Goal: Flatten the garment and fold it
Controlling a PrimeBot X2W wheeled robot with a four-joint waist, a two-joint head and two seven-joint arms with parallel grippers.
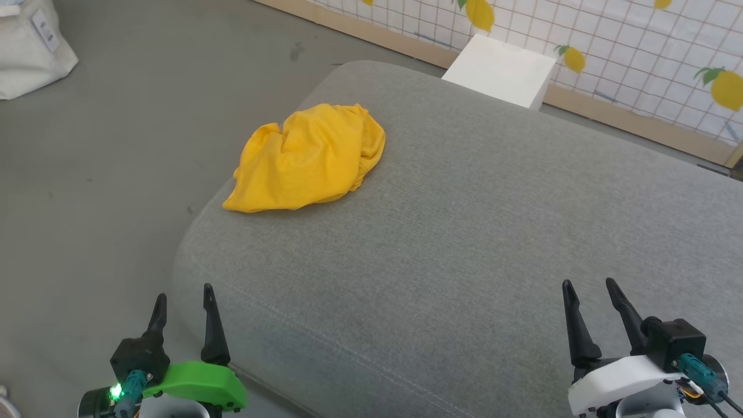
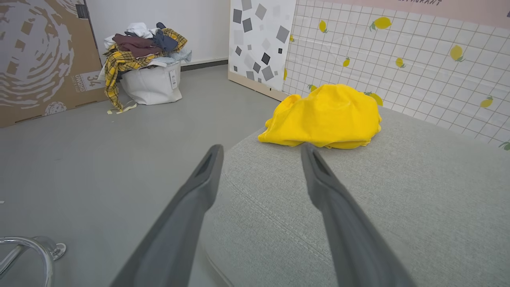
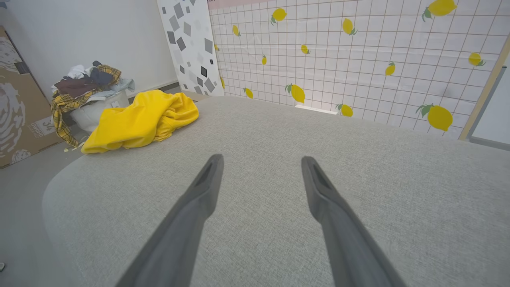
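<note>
The garment [image 1: 307,158] is a bright yellow T-shirt lying crumpled in a heap near the far left edge of a grey cushioned surface [image 1: 464,232]. Only plain yellow cloth shows. It also appears in the left wrist view as a mound [image 2: 324,117] ahead of the fingers, and in the right wrist view [image 3: 139,119] at the left. My left gripper [image 1: 183,290] stands open at the lower left, over the cushion's near corner, well short of the garment. My right gripper [image 1: 589,283] is open at the lower right, with nothing between its fingers.
Grey floor [image 1: 116,145] lies left of the cushion. A white bag heaped with clothes [image 2: 145,59] stands by a cardboard box [image 2: 40,59]. A lemon-print tiled panel [image 1: 638,52] and a white box [image 1: 502,69] stand behind the cushion. A chrome bar [image 2: 24,255] sits low left.
</note>
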